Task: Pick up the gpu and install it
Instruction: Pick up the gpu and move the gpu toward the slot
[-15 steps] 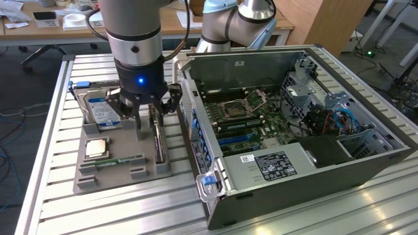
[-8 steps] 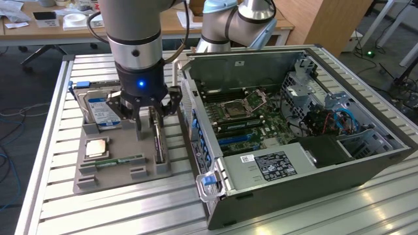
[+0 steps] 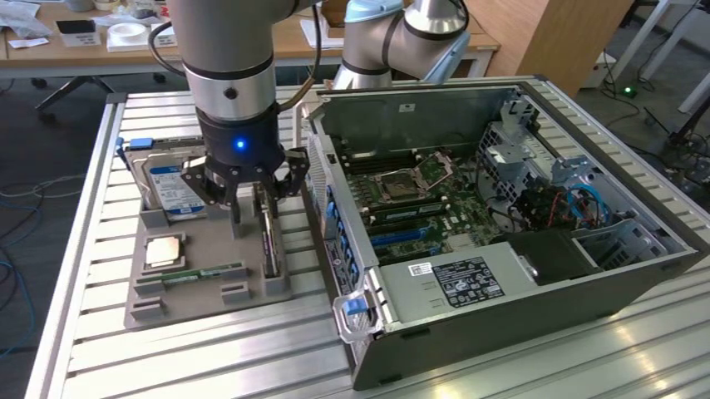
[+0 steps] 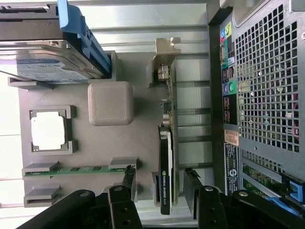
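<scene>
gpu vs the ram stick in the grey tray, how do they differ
The gpu is longer and thicker, with black cooler and silver bracket; the ram stick is a narrow green strip. The open gripper straddles the gpu, not the ram stick. Both rest in tray slots.

My exterior camera sits high and off the arm. It looks down at a slant across the table [image 3: 166, 366], far enough back to take in the whole case [image 3: 533, 307] on the exterior view's right, the tray [image 3: 199, 293] on its left and desks behind. It sees into the open case. My wrist camera rides above the gripper [image 4: 159, 174] and faces straight down between its spread fingers [image 4: 127, 181], close enough to read print on the gpu [image 4: 165, 167]. Both views share the tray, the gpu on edge, the hard drive [image 4: 43, 67], the CPU [image 4: 47, 131], the RAM [image 4: 76, 169] and the case's rear panel.
</scene>
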`<action>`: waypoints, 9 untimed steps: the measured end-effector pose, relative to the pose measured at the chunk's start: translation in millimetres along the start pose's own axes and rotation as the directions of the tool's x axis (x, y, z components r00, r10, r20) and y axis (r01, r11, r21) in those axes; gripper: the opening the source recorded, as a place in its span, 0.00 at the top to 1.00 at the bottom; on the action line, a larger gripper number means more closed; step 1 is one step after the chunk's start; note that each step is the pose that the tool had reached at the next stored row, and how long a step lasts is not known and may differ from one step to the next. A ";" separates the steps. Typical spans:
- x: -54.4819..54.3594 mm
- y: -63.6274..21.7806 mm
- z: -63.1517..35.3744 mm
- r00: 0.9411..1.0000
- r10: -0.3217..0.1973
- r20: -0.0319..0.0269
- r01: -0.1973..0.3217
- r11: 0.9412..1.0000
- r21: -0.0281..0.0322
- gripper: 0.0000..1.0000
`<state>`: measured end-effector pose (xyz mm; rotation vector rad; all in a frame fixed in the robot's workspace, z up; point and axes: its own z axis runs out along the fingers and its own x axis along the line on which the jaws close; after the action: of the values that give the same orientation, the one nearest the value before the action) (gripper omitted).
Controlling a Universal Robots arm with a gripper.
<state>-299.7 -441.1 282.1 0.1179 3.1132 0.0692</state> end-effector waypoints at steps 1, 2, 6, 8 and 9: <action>0.0 0.0 0.0 1.000 0.000 0.000 0.000 1.000 0.000 0.47; 0.0 0.0 0.0 1.000 0.000 0.000 0.000 1.000 0.000 0.47; 0.0 0.0 1.0 1.000 0.000 0.000 0.000 1.000 0.000 0.47; 0.0 -0.1 1.9 1.000 0.000 0.000 0.000 1.000 0.000 0.47; 0.0 -0.1 2.6 1.000 0.000 0.000 0.000 1.000 0.000 0.47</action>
<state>-299.6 -441.1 279.4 0.1178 3.1130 0.0694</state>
